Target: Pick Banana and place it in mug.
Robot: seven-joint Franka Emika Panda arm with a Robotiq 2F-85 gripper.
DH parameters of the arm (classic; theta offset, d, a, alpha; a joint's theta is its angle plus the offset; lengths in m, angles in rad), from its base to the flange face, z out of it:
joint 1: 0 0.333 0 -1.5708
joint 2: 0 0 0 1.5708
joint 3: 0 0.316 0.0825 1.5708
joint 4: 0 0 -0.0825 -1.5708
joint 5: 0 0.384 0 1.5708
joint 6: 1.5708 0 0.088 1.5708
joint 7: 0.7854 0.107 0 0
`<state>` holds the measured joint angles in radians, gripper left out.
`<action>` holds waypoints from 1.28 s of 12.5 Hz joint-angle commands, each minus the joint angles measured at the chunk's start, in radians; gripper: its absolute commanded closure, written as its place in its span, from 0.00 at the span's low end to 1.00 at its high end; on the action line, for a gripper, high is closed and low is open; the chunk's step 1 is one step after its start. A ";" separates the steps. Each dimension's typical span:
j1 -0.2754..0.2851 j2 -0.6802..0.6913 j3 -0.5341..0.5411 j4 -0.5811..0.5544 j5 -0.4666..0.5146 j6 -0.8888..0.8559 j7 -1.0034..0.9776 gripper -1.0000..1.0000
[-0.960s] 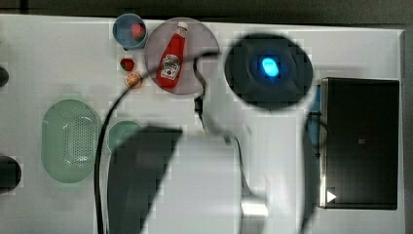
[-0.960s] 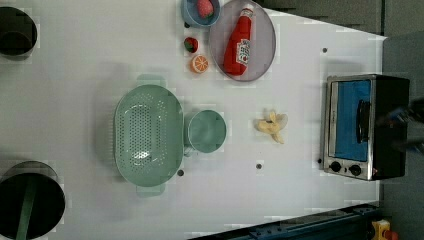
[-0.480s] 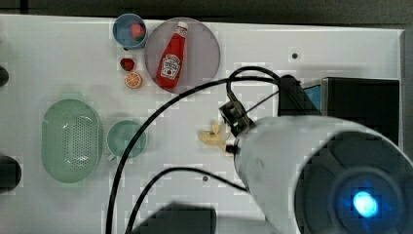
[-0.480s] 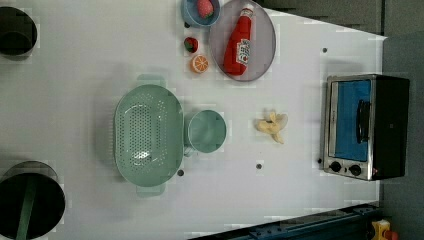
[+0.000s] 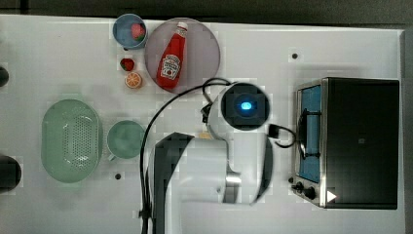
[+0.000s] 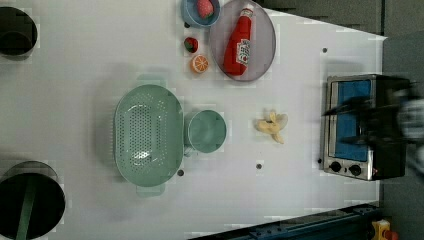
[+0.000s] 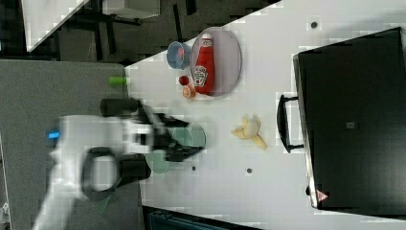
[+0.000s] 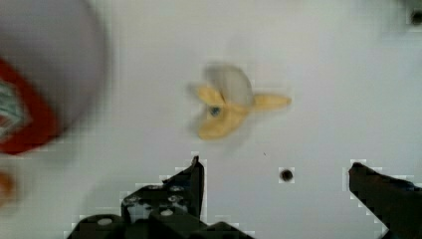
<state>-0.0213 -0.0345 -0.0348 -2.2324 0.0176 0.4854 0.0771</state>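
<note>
Gripper (image 8: 273,174) hangs above table (image 6: 75,75), fingers spread wide, nothing between them; compared with moment earlier, arm has come down over banana (image 6: 272,127), so approach phase likely begun, grasp not yet made. Banana, part-peeled, lies on bare table just beside mug (image 6: 206,131), between mug and toaster oven (image 6: 357,127). Mug empty. Beyond mug, touching it, perforated basket (image 6: 147,135), empty. Farther from mug: plate (image 6: 265,30) holds ketchup bottle (image 6: 239,45); blue bowl (image 6: 190,12) holds pink piece.
</note>
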 commanded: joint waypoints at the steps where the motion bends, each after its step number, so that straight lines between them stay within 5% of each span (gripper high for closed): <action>1: 0.008 0.009 -0.012 -0.073 -0.005 0.142 -0.030 0.00; 6: 0.009 0.152 -0.011 -0.198 -0.004 0.417 -0.030 0.00; 14: 0.011 0.391 0.013 -0.226 -0.003 0.715 -0.029 0.00; 15: 0.011 0.405 0.014 -0.226 -0.003 0.723 -0.029 0.03; 16: 0.010 0.410 0.014 -0.226 -0.003 0.743 -0.029 0.17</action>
<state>-0.0283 0.4036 -0.0307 -2.4766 0.0195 1.2188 0.0771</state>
